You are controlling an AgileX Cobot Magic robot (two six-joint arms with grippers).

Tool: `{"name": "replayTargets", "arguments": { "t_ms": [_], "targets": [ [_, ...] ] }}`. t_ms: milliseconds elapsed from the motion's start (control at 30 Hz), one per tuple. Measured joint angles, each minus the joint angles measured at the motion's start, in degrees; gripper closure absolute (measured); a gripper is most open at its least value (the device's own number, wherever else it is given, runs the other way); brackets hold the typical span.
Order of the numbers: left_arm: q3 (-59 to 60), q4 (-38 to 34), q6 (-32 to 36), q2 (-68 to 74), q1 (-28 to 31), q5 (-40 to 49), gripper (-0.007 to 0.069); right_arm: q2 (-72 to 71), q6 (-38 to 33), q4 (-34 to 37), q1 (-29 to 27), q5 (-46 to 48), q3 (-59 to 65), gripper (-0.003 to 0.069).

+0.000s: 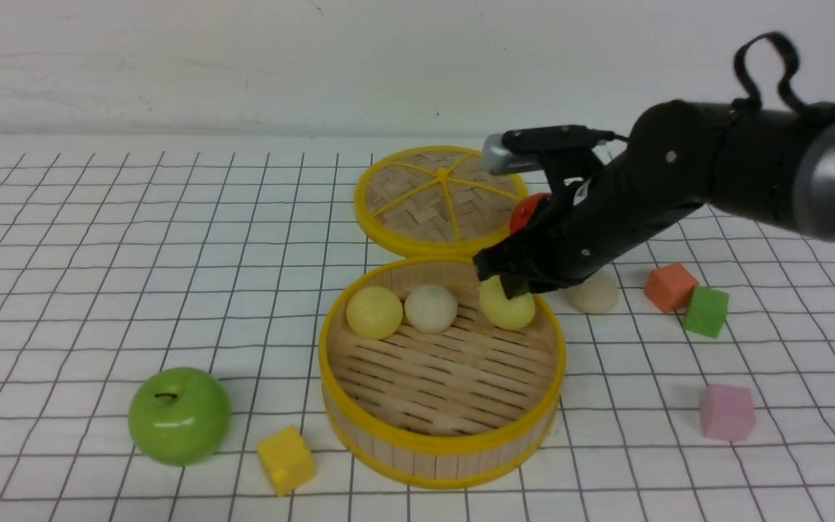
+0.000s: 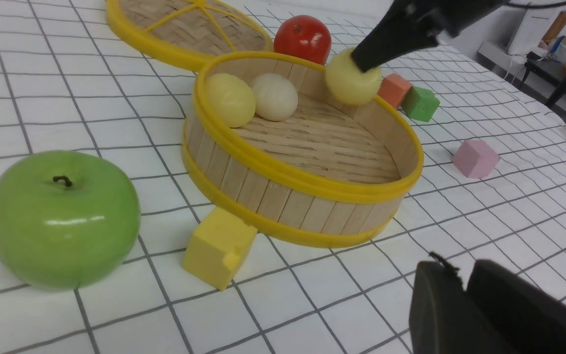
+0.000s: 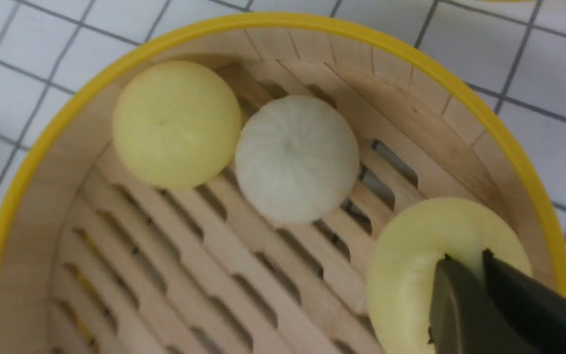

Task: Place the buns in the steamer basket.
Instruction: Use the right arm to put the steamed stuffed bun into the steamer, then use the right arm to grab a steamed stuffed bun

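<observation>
Left fingers only in left wrist view, outside cream bun only in front view

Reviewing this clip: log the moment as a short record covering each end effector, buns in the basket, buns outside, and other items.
right end effector: at a pale yellow bun, over the steamer basket
left end effector: away from the buns, beyond the basket's outer wall
resting in basket: one pale yellow bun, one cream bun
outside basket: one beige bun
lid: flat, behind the basket
apples: green, red
</observation>
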Motion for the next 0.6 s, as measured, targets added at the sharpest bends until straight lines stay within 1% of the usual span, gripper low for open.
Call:
{"name": "replayTargets", "arguments": {
  "t_ms": [100,167,233,333,367,433,533,600],
  "targets": [
    [0.0,0.0,0.0,0.0,0.0,0.0,0.0538,1.9,0.0,0.2,0.0,-1.5,0.0,0.0596],
    [0.0,0.0,0.0,0.0,0.0,0.0,0.0534,3.0,0.0,1.0,0.0,-2.1,0.0,0.0537],
    [0.0,0.0,0.0,0.0,0.0,0.0,0.0533,3.1,0.0,1.8,0.0,-2.3,0.0,0.0461],
    [0.0,0.0,0.0,0.0,0.0,0.0,0.0533,2.8,0.0,2.2,0.0,-2.3,0.0,0.0318],
    [0.0,0.0,0.0,0.0,0.0,0.0,0.0533,2.7,0.0,2.2,0.0,-2.3,0.0,0.0309],
    [0.0,0.0,0.0,0.0,0.0,0.0,0.0531,0.9,0.0,2.2,0.0,-0.9,0.1,0.0205],
    [0.0,0.0,0.0,0.0,0.0,0.0,0.0525,-3.3,-0.1,1.3,-0.1,1.3,0.2,0.0140],
    [0.0,0.0,0.0,0.0,0.0,0.0,0.0522,-6.7,-0.1,-0.5,-0.7,2.9,0.2,0.0120]
  ]
}}
